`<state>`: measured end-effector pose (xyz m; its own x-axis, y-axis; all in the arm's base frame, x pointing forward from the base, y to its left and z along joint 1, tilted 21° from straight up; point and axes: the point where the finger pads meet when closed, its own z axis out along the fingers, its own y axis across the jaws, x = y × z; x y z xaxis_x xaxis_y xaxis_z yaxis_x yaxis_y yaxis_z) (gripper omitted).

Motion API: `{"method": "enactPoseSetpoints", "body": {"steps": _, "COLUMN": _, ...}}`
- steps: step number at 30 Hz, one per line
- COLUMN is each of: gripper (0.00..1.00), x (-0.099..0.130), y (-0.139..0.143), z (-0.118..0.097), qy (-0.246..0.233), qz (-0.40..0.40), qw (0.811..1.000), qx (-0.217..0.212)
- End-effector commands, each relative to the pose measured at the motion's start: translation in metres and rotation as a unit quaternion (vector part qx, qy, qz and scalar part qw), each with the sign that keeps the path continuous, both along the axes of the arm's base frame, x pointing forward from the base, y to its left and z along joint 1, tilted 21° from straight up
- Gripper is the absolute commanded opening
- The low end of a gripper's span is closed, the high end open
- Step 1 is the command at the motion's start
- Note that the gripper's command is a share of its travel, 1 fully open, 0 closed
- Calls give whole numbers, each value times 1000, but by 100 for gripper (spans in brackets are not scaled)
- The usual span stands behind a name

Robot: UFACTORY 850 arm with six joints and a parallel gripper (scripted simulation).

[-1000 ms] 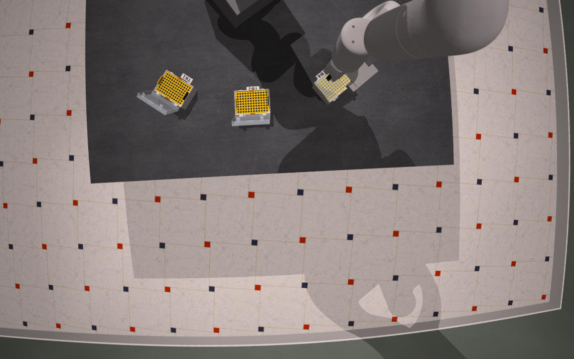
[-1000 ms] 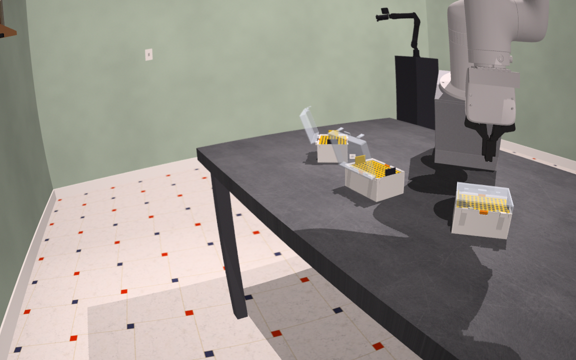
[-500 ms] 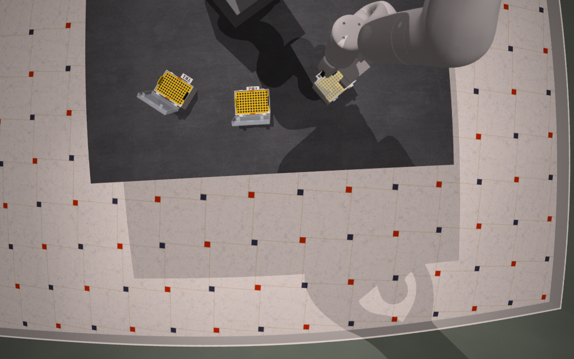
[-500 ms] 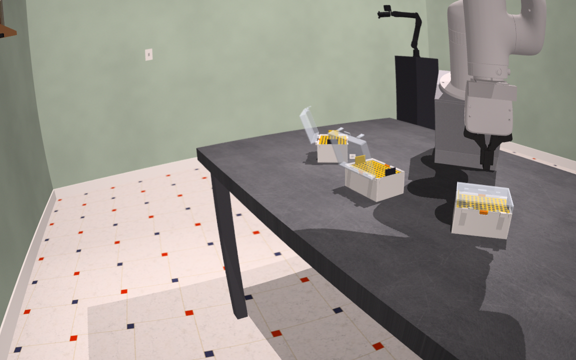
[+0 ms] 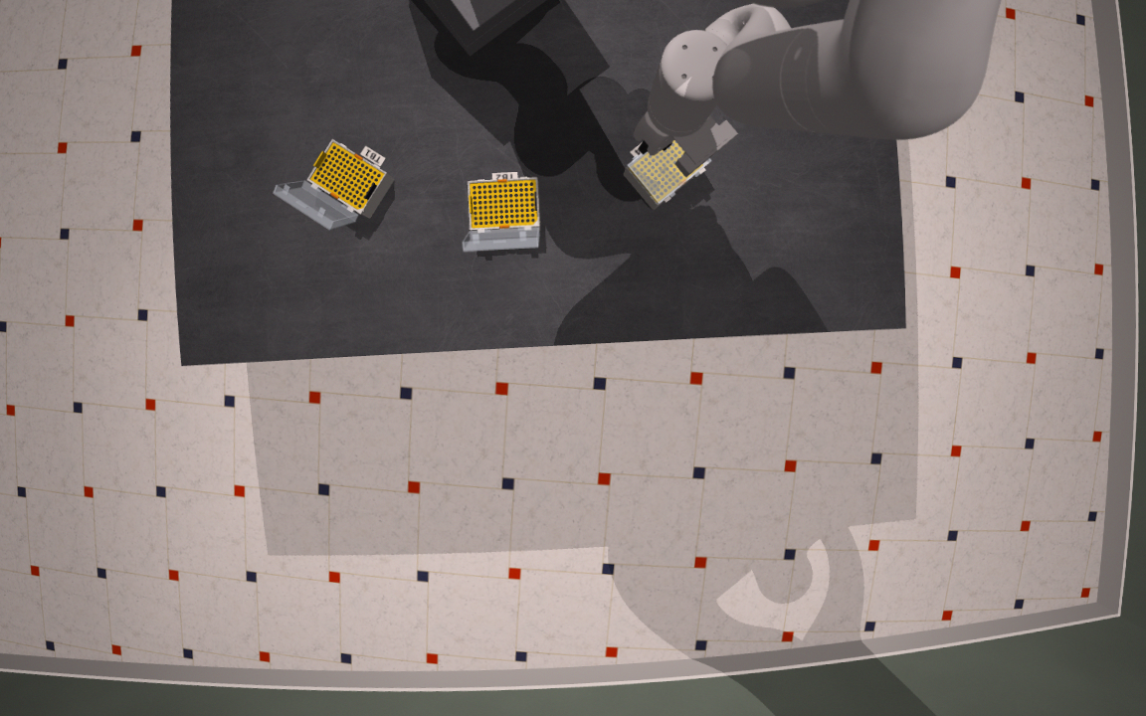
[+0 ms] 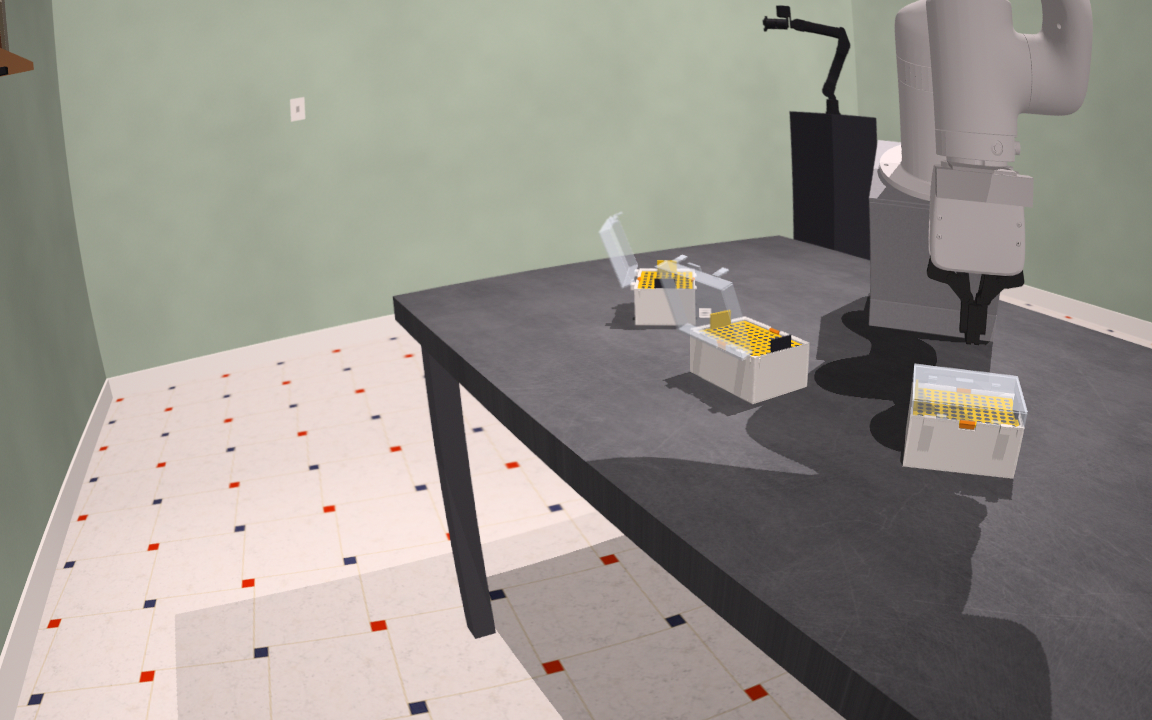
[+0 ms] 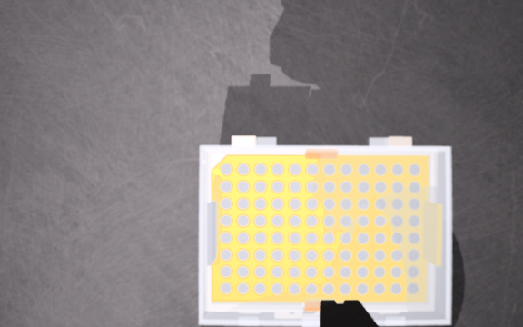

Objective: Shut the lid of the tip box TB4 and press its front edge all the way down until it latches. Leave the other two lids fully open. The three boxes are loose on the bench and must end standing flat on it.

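Observation:
Tip box TB4 [image 5: 662,173] stands at the right of the dark bench, and its clear lid lies down over the yellow tip rack. It also shows in the side view [image 6: 963,420] and fills the lower right of the wrist view [image 7: 325,233]. I cannot tell whether the lid is latched. My gripper [image 6: 974,333] is shut and empty. It hangs a little above the box, over its far long edge. In the wrist view the fingertips [image 7: 344,313] show over the box's bottom edge. From above, the arm hides most of the gripper [image 5: 644,147].
Box TB1 [image 5: 341,182] at the left and box TB2 [image 5: 502,209] in the middle stand with their lids open; they also show as TB1 [image 6: 662,291] and TB2 [image 6: 748,356]. The arm's base [image 6: 911,259] and a black stand [image 6: 831,179] are behind.

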<state>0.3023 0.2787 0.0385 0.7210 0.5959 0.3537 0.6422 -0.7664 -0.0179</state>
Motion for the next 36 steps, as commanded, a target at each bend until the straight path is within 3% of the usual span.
{"method": "enactPoseSetpoints", "body": {"steps": 1, "gripper": 0, "x": 2, "y": 2, "z": -5, "qy": -11, "qz": -6, "qw": 1000, "qx": -11}}
{"method": "enactPoseSetpoints", "body": {"steps": 16, "gripper": 0, "x": 8, "y": 6, "z": -26, "qy": -11, "qz": -6, "qw": 1000, "qx": -11}}
{"method": "enactPoseSetpoints", "body": {"steps": 36, "gripper": 0, "x": 9, "y": 7, "z": -28, "qy": -11, "qz": -6, "qw": 1000, "qx": -11}}
